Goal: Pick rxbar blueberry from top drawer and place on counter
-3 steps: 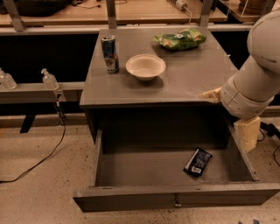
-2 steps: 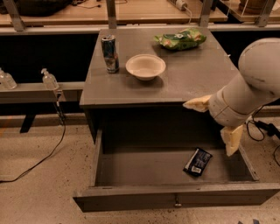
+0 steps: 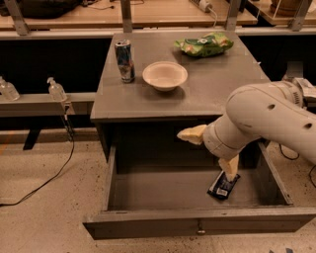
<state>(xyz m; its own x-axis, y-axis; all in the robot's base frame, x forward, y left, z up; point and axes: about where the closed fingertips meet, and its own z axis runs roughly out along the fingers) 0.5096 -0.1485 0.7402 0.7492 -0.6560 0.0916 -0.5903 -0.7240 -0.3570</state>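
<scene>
The top drawer (image 3: 148, 225) stands pulled open below the counter (image 3: 207, 89). The rxbar blueberry (image 3: 223, 186), dark with a white label patch, lies flat on the drawer floor at the right. My gripper (image 3: 210, 153) is open over the drawer's right part. One pale finger (image 3: 191, 134) points left under the counter edge. The other finger (image 3: 230, 169) points down with its tip just above the bar. The white arm (image 3: 266, 118) comes in from the right and hides part of the drawer's right back.
On the counter stand a drink can (image 3: 125, 60), a white bowl (image 3: 165, 75) and a green chip bag (image 3: 203, 44). A light wooden tabletop (image 3: 163, 15) runs behind. Two clear bottles (image 3: 57, 90) sit on a ledge at left. A black cable (image 3: 54, 173) lies on the floor.
The arm has swung left and down from the counter's right edge into the open drawer. The gripper now spreads over the bar. The bar has not moved.
</scene>
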